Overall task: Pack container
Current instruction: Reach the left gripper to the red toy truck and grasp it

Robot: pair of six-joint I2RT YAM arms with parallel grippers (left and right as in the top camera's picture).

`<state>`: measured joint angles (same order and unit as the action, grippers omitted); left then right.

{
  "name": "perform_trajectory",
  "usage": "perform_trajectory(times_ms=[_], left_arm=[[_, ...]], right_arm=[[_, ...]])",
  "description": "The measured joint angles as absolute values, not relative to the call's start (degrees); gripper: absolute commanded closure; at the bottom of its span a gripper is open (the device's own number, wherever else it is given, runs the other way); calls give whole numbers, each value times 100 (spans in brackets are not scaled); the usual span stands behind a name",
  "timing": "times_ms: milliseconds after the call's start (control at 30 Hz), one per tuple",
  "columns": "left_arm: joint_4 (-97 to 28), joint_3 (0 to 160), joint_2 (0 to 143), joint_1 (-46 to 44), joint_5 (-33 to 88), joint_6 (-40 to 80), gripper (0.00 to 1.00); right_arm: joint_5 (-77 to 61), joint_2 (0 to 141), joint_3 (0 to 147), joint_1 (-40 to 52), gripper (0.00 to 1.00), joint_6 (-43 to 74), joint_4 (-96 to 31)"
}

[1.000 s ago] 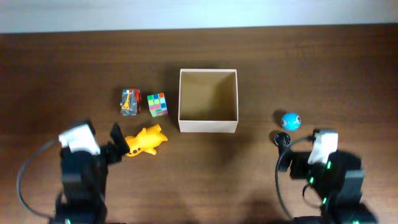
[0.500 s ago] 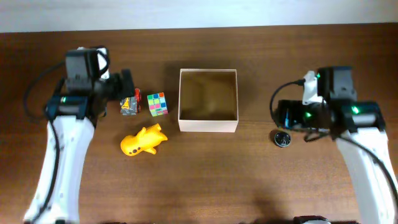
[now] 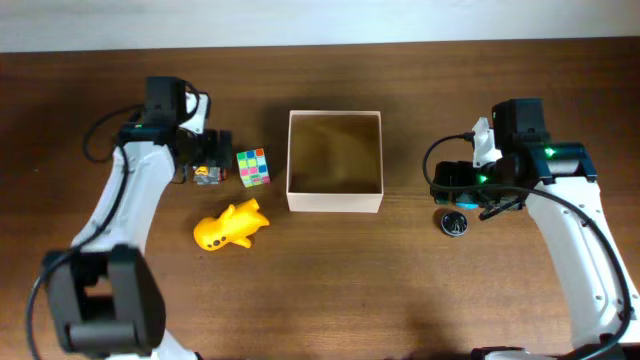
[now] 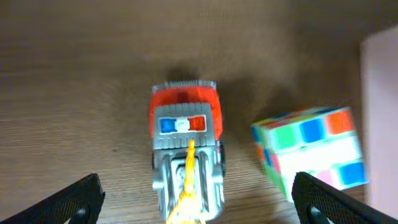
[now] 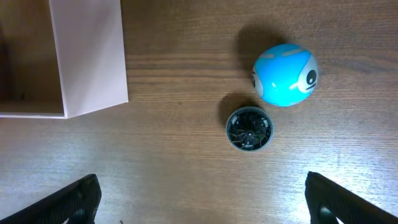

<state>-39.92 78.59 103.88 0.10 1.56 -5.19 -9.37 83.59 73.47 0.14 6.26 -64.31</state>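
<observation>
The container [image 3: 335, 201] is a square open box with white walls and a tan inside, at the table's middle. Its wall shows in the left wrist view [image 4: 380, 106] and the right wrist view [image 5: 90, 59]. My left gripper [image 3: 203, 158] is open above a red and silver toy truck [image 4: 185, 149], with a colour cube [image 4: 311, 149] to its right; its fingers [image 4: 74, 202] straddle the truck from above. My right gripper [image 3: 452, 190] is open over a blue ball [image 5: 285, 74] and a small black round piece [image 5: 249, 129]. Its midpoint [image 5: 208, 202] is over bare wood.
A yellow toy figure [image 3: 232, 225] lies on the table in front of the truck and the cube [image 3: 252, 167]. The black round piece [image 3: 456, 222] lies right of the container. The table is dark brown wood.
Both arms have swung out from the near edge toward the toys. The left gripper now hovers over the truck, the right over the blue ball. No toy has moved.
</observation>
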Motion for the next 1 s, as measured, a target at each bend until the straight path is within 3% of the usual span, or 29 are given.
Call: perform_trajectory(times_ms=[100, 267, 600, 767, 1000], left_arm=[[-3953, 7859, 10753, 10, 154, -768, 9], [-3833, 7859, 11091, 10, 36, -1068, 11], [-3736, 7894, 11402, 8, -161, -1288, 51], [-3798, 7968, 11402, 8, -196, -1328, 52], [-4847, 8672, 11380, -3, -183, -1328, 51]], right_arm=[[-941, 8359, 7349, 14, 1, 624, -6445], [-939, 8359, 7349, 14, 1, 624, -6451], [-939, 8359, 7349, 14, 1, 628, -6477], [-939, 8359, 7349, 14, 1, 626, -6534], [-939, 8359, 7352, 14, 1, 626, -6593]])
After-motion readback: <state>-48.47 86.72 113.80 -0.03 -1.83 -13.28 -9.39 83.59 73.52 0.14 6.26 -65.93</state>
